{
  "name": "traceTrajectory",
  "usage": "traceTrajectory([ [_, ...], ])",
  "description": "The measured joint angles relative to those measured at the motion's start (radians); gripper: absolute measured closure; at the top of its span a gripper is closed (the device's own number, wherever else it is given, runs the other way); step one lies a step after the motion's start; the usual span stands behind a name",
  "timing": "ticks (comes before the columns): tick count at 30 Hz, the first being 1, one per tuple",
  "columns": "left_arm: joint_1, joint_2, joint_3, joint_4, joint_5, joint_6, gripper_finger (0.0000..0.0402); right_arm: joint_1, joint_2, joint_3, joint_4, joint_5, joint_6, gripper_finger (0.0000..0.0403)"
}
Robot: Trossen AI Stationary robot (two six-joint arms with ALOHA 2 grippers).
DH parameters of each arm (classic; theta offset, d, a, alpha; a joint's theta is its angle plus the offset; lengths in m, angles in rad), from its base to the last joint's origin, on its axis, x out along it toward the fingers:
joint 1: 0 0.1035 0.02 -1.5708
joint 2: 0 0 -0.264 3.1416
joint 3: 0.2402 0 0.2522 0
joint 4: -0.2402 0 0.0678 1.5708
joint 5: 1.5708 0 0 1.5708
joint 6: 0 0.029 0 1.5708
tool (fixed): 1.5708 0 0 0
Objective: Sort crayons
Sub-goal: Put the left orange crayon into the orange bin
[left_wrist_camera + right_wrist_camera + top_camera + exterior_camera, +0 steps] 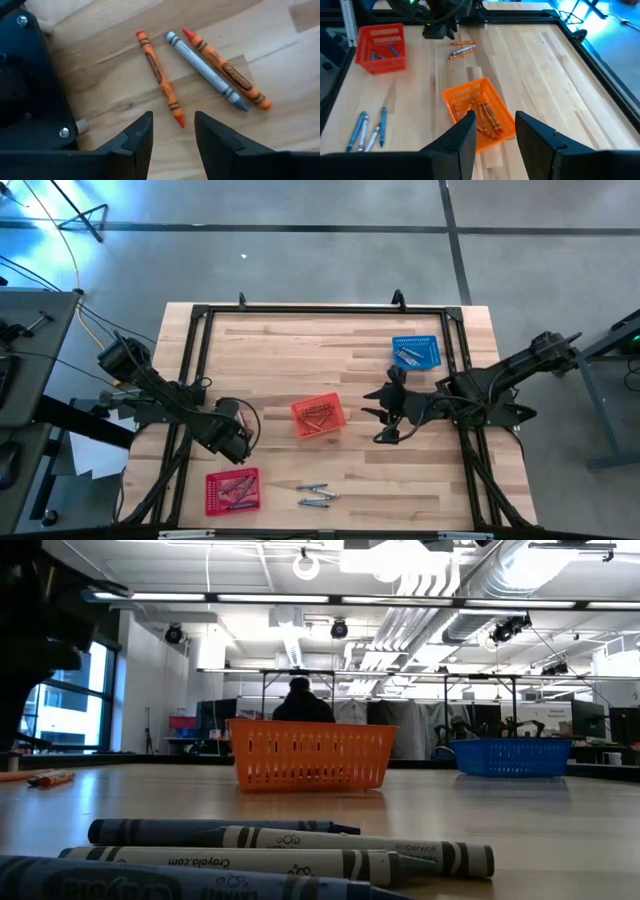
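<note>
Grey and blue crayons (290,852) lie closest to the low camera, stacked side by side on the table (270,350). Taking the orange basket (318,417) at mid-table as the landmark, and going left to right: the left gripper (172,131) hovers to its left with its jaws apart and nothing between them. Just past its fingertips lie three loose crayons (200,70), two orange ones with a grey one between, fanned slightly and not quite touching. Nearer the front edge, left of the orange basket, sits a red basket (232,491) holding a few crayons. Beside that, still in front of the orange basket, lies the grey-blue cluster (316,496) seen up close. The orange basket itself holds several orange crayons (485,117). To its right, the right gripper (492,131) hangs with jaws parted and empty. Behind that, toward the far right corner, stands a blue basket (416,352) with a few crayons inside.

These sticks look light and stiff, with paper wraps giving some grip, though wax can snap under a hard pinch. A hold across the middle of the nearest orange one seems best, jaws set crosswise to its length.
</note>
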Motion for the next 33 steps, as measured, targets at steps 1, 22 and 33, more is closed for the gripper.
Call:
traceTrajectory([
  [1, 0.002, 0.000, -0.005, 0.000, -0.002, -0.001, 0.0268, 0.000, 0.000, 0.000, 0.000, 0.013, 0.000, 0.0274],
  [22, 0.114, 0.000, -0.035, 0.012, -0.077, 0.054, 0.0268, 0.000, 0.000, -0.008, -0.014, 0.035, 0.001, 0.0274],
  [33, 0.148, 0.000, -0.040, 0.020, -0.079, 0.052, 0.0268, 0.000, 0.005, -0.008, -0.021, 0.036, 0.008, 0.0274],
])
